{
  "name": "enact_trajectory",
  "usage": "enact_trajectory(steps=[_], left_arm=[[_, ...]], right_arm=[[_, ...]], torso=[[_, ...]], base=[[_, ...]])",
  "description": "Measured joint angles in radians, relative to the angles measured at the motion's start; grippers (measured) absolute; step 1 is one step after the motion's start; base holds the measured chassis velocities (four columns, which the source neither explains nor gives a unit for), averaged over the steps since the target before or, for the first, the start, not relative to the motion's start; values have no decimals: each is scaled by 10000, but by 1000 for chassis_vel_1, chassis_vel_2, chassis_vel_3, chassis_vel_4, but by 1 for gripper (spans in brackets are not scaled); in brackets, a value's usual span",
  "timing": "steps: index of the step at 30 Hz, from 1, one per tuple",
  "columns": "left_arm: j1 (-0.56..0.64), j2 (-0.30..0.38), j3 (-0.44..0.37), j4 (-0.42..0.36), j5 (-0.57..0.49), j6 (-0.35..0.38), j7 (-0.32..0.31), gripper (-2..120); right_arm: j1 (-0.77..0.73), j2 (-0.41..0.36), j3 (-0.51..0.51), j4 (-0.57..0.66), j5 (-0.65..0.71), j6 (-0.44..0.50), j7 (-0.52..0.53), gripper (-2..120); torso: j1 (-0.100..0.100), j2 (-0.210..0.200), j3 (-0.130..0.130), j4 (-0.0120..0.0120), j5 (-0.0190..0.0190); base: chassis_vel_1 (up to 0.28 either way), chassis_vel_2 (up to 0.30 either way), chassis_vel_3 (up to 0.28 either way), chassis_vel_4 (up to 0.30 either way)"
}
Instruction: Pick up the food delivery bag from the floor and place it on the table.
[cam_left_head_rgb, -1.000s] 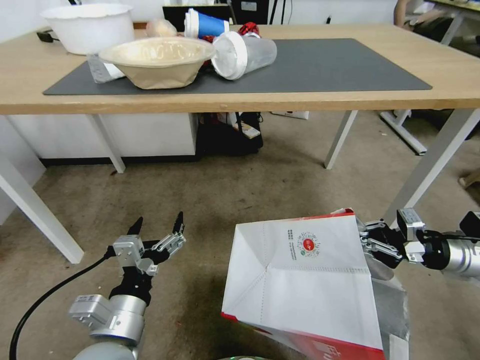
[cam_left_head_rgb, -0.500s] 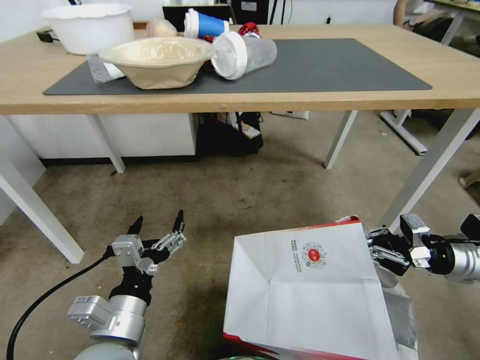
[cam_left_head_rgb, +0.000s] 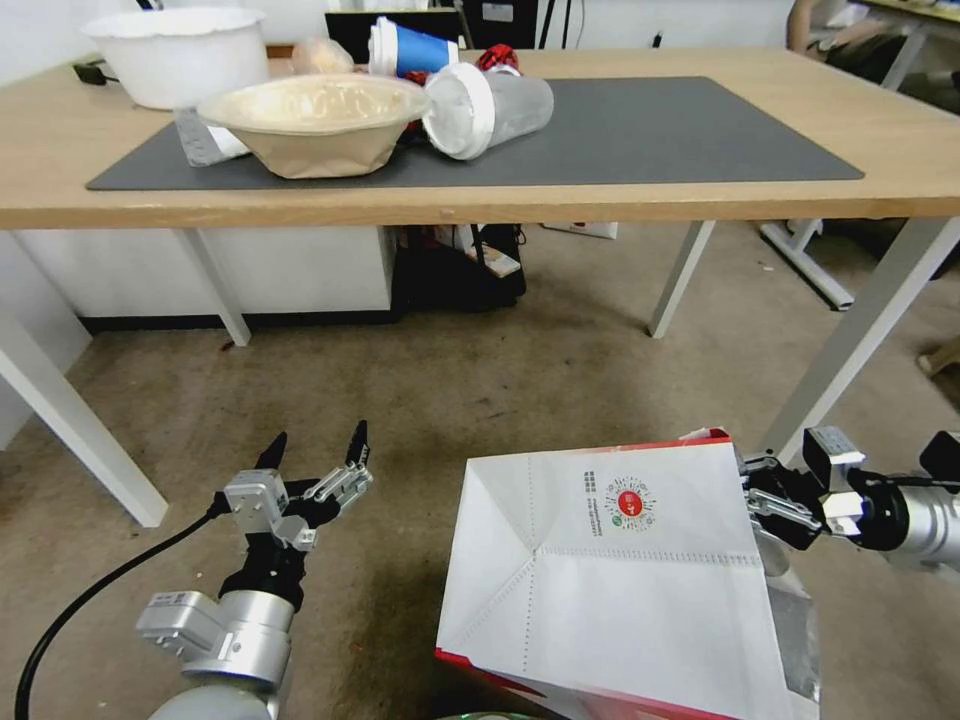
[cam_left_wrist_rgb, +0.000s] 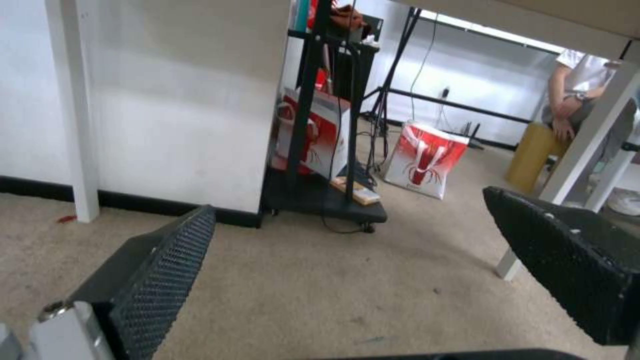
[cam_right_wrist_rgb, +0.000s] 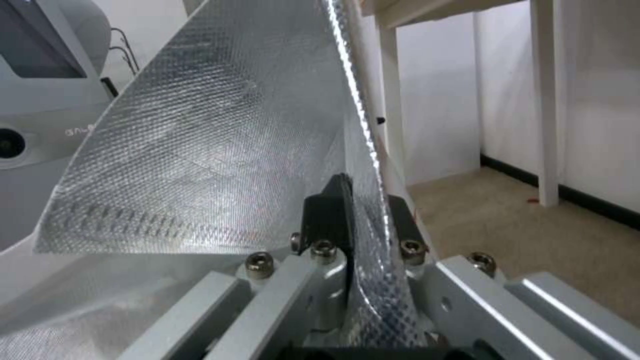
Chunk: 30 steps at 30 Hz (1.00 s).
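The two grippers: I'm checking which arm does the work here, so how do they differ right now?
The right gripper is shut on the upper edge of the food delivery bag; the left gripper is open and holds nothing. The right one reaches in sideways from the right, while the left one points forward towards the table. Both hang low, over the floor.

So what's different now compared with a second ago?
The right pincer, shut on the bag's foil-lined edge, has shifted slightly to the right and lower in the head view, and the bag has moved and tilted a bit with it. The left pincer stays open and idle over the floor; the table and its clutter are unchanged.
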<state>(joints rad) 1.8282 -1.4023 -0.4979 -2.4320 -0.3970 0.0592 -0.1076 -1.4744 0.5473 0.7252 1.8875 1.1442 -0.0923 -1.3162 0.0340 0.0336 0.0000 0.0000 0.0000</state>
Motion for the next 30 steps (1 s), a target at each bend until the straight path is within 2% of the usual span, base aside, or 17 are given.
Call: enact_trajectory(steps=[20, 30], left_arm=[[-137, 69, 3, 218, -13, -399, 181, 100], [-157, 112, -29, 171, 27, -258, 277, 100]], right_arm=[[-15, -23, 10, 49, -64, 13, 175, 0], [-64, 69, 26, 221, -148, 16, 300, 0]], torso=[[8, 61, 29, 0, 0], [21, 569, 531, 0, -1]], base=[[0, 0, 0, 0], [0, 0, 0, 0]])
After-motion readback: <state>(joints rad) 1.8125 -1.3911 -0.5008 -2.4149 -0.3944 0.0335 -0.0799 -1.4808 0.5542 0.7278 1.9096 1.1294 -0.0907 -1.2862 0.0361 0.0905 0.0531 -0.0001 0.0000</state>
